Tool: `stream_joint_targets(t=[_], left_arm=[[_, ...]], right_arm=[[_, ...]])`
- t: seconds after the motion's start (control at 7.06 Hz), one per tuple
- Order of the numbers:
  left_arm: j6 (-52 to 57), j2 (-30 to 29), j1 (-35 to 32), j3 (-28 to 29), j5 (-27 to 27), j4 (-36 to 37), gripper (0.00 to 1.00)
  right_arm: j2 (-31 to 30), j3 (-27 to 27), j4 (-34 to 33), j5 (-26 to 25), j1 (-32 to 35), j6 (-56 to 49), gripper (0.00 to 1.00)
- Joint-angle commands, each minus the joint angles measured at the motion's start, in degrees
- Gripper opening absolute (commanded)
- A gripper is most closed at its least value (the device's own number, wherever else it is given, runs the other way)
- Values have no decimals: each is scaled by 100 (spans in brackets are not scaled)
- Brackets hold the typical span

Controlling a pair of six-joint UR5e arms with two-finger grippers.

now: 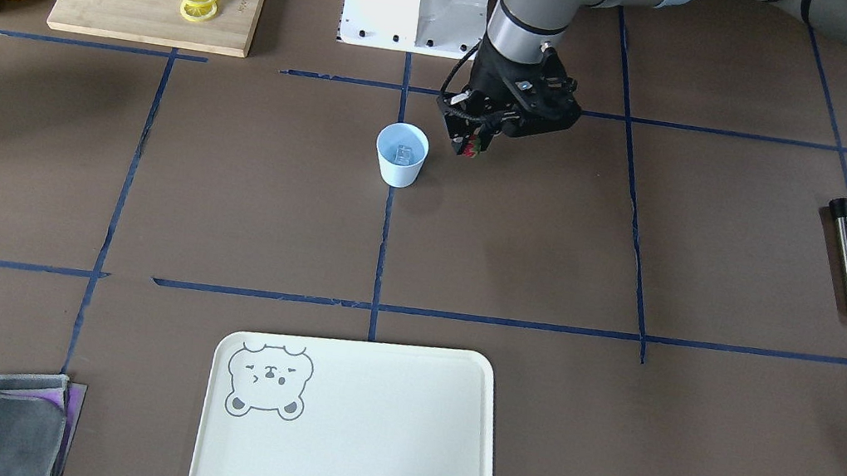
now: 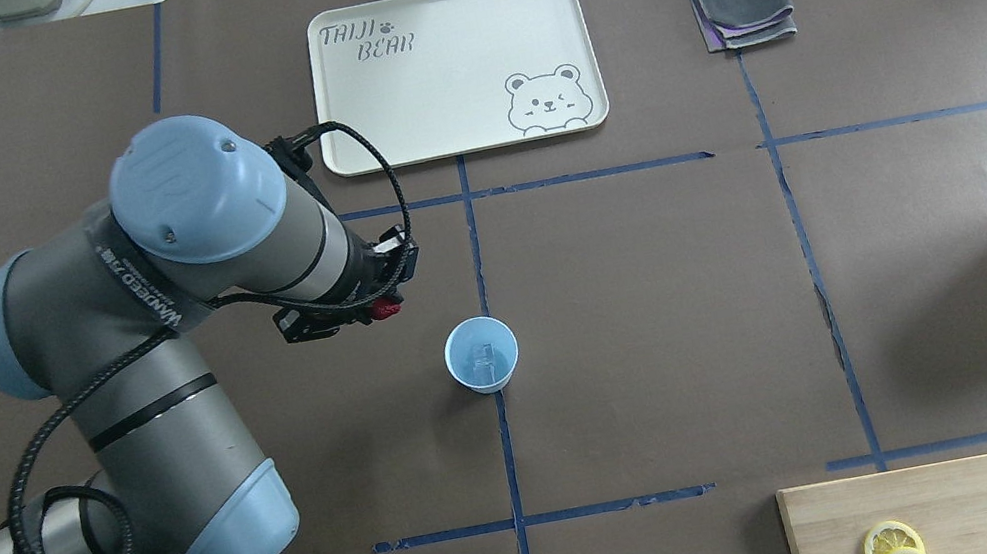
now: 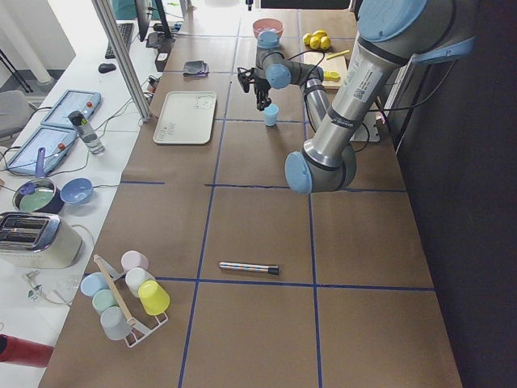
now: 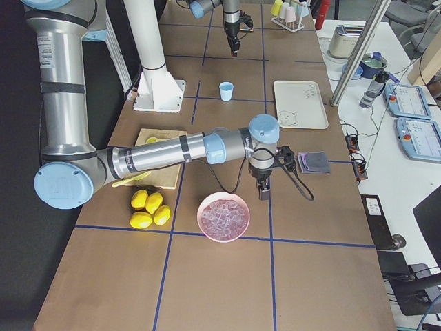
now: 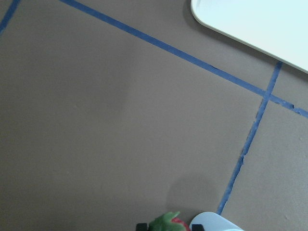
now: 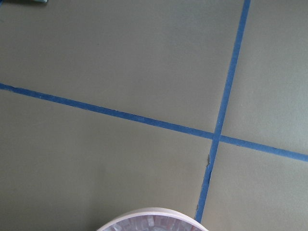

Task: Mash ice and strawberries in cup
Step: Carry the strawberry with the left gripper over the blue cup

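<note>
The worktop (image 1: 723,258) is covered in brown paper and divided into squares by blue tape. "TAIJI BEAR" and a bear drawing are printed on the cream tray (image 2: 461,90). The strawberry (image 1: 471,149) is gripped in the left tool (image 1: 474,145), just beside the cup (image 1: 400,156), in which ice (image 2: 483,358) is seen. Whether the right tool (image 4: 264,193) is clenched cannot be told.

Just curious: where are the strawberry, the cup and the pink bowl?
strawberry (image 2: 385,310), overhead view, red body.
cup (image 2: 462,376), overhead view, inner wall.
pink bowl (image 4: 223,238), right-side view, near wall.
</note>
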Motion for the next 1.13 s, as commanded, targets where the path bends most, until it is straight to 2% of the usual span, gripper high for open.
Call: stream_joint_targets(t=[0.0, 0.71, 0.85, 0.99], left_arm=[[-198, -274, 357, 545, 321, -511, 0], [-374, -310, 684, 678, 322, -714, 2], [-374, -301, 693, 678, 322, -714, 6], [-348, -301, 702, 669, 322, -714, 18]], right_arm=[[-7, -290, 56, 346, 212, -35, 100], [-25, -291, 56, 347, 221, -9, 100], [-25, -291, 56, 347, 213, -9, 100], [-25, -300, 56, 347, 221, -9, 100]])
